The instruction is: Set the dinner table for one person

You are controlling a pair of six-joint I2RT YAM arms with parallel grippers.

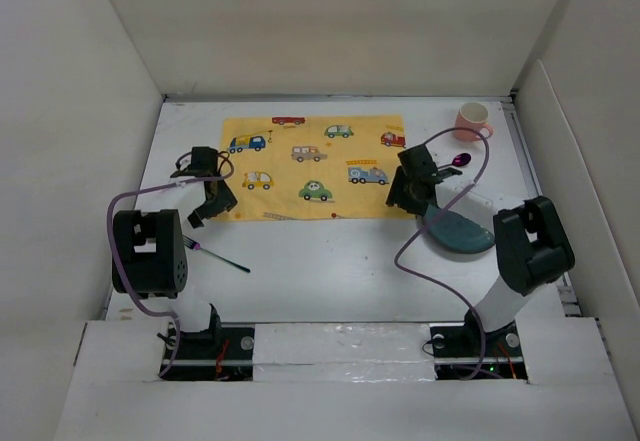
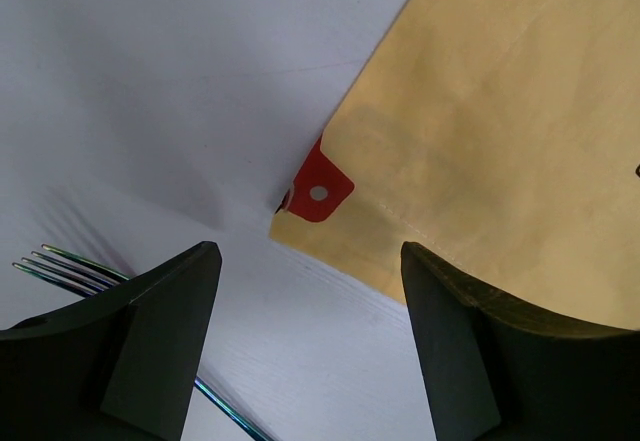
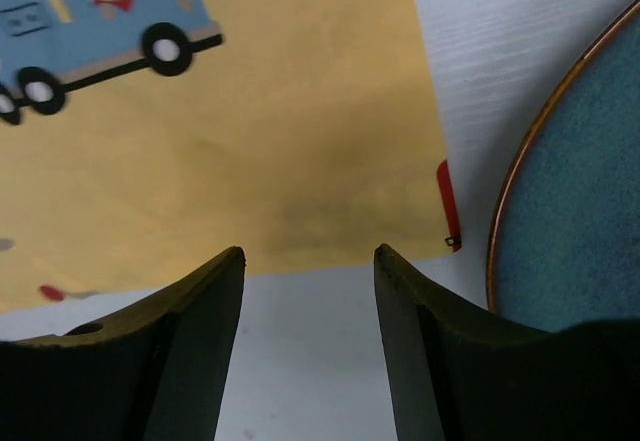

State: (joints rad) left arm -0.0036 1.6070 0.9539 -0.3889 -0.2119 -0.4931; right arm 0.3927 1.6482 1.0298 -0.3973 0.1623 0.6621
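White surface [image 1: 330,271] fills walled bay and carries everything. Yellow car mat [image 1: 315,166] at far middle. Left gripper [image 2: 310,261] open, empty, at mat's near-left corner. Fork [image 1: 220,257] toward left edge, tines part-hidden behind finger in wrist view. Right gripper [image 3: 310,261] open, empty, at mat's near-right corner. Teal plate [image 1: 460,233] toward right edge, part under right arm. Pink cup [image 1: 472,119] in far-right corner. Purple spoon [image 1: 461,159] handle hidden.
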